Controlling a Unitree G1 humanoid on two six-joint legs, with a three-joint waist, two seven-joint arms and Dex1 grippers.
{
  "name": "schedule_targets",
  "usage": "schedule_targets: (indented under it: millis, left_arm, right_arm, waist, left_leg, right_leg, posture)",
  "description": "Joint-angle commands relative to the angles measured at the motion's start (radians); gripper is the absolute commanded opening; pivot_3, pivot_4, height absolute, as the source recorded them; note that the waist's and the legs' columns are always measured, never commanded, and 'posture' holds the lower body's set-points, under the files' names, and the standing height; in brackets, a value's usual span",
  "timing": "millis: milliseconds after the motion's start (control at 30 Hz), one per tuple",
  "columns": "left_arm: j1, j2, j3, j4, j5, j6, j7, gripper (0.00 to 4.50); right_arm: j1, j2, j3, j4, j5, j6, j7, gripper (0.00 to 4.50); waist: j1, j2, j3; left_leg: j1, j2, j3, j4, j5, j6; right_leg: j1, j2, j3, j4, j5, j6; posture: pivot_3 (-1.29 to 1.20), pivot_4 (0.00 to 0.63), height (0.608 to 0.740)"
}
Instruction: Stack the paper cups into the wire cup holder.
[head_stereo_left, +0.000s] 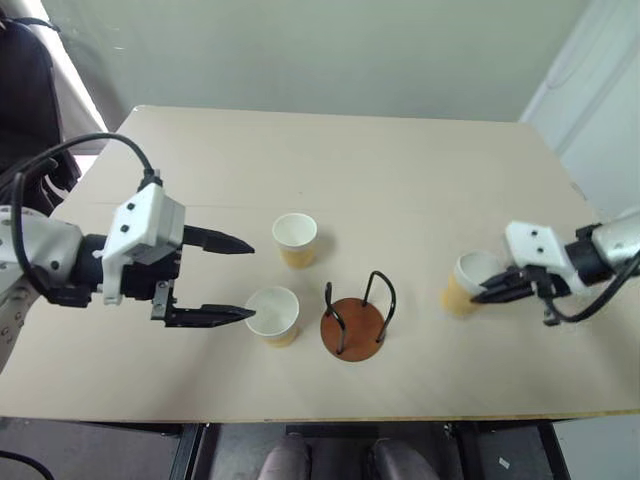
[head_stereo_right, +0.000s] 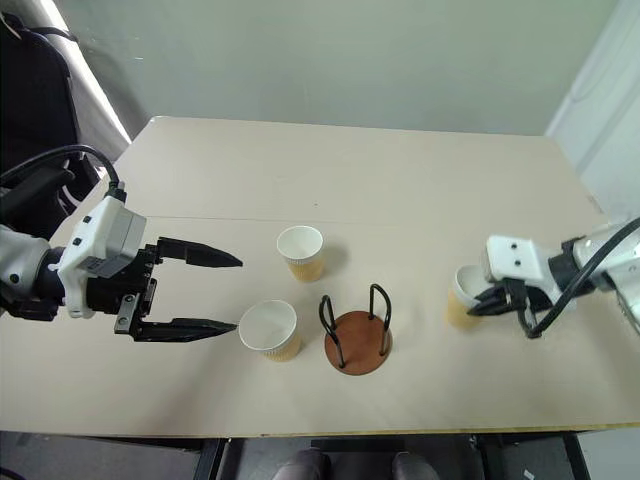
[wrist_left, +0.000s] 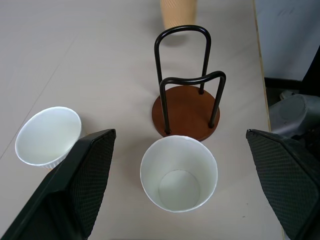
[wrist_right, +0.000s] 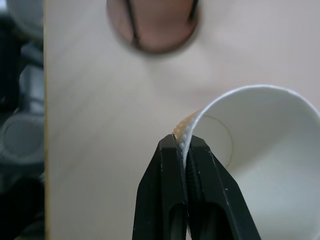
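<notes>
Near edge: holder (head_stereo_left: 353, 328) beside two cups (head_stereo_left: 273, 315). Right gripper (head_stereo_left: 487, 291) pinches the third cup's (head_stereo_left: 465, 284) rim; left gripper (head_stereo_left: 228, 278) gapes empty. Carry it level, centred between the loops.

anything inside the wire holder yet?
No. The holder shows a bare brown base between its two wire loops. All three cups sit outside it: two on the table, one pinched at the rim by the right gripper.

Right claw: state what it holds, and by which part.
The right claw is shut on a paper cup, pinching the cup's rim wall between its two fingers.
</notes>
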Motion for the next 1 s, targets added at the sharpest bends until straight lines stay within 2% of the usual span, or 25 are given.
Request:
schedule_targets:
  millis: [33, 167, 300, 467, 1000]
  left_arm:
    - [0.0, 0.017, 0.037, -0.02, -0.006, 0.007, 0.01, 4.5]
    - [-0.004, 0.017, 0.03, -0.016, -0.006, 0.007, 0.013, 4.5]
    - [-0.013, 0.011, 0.015, -0.017, -0.008, 0.008, 0.022, 4.5]
    - [-0.013, 0.01, 0.0, -0.024, -0.008, 0.013, 0.028, 4.5]
    - [-0.001, 0.013, 0.018, -0.034, -0.016, 0.022, 0.031, 4.5]
  right_arm:
    - [-0.134, 0.028, -0.055, 0.014, 0.072, 0.03, 0.025, 0.05]
    - [-0.326, 0.105, -0.044, 0.066, 0.113, 0.055, 0.025, 0.05]
    - [-0.452, 0.252, -0.024, 0.029, 0.2, 0.147, -0.038, 0.05]
    - [-0.373, 0.328, 0.097, -0.076, 0.135, 0.145, -0.087, 0.05]
    - [-0.291, 0.312, 0.16, -0.17, 0.135, 0.149, -0.048, 0.05]
  waist:
    - [-0.002, 0.0, 0.0]
    - [-0.005, 0.0, 0.0]
    - [-0.008, 0.0, 0.0]
    - [-0.003, 0.0, 0.0]
    - [-0.006, 0.0, 0.0]
  left_leg:
    - [0.0, 0.0, 0.0, 0.0, 0.0, 0.0]
    - [0.0, 0.0, 0.0, 0.0, 0.0, 0.0]
    - [0.0, 0.001, 0.0, 0.0, 0.0, 0.0]
    - [0.0, 0.0, -0.002, 0.0, 0.0, 0.0]
    - [-0.002, 0.0, -0.002, 0.002, 0.0, 0.0]
  right_leg:
    - [0.0, 0.0, 0.0, 0.0, 0.0, 0.0]
    - [-0.001, 0.0, 0.0, 0.001, 0.0, 0.0]
    - [-0.001, 0.001, 0.0, 0.001, 0.0, 0.0]
    - [0.0, 0.001, -0.001, 0.0, 0.0, 0.0]
    - [-0.001, 0.0, -0.001, 0.0, 0.0, 0.0]
  posture:
    - [0.0, 0.15, 0.74]
    - [0.0, 0.15, 0.74]
    - [0.0, 0.15, 0.74]
    - [0.0, 0.15, 0.74]
    - [0.0, 0.15, 0.74]
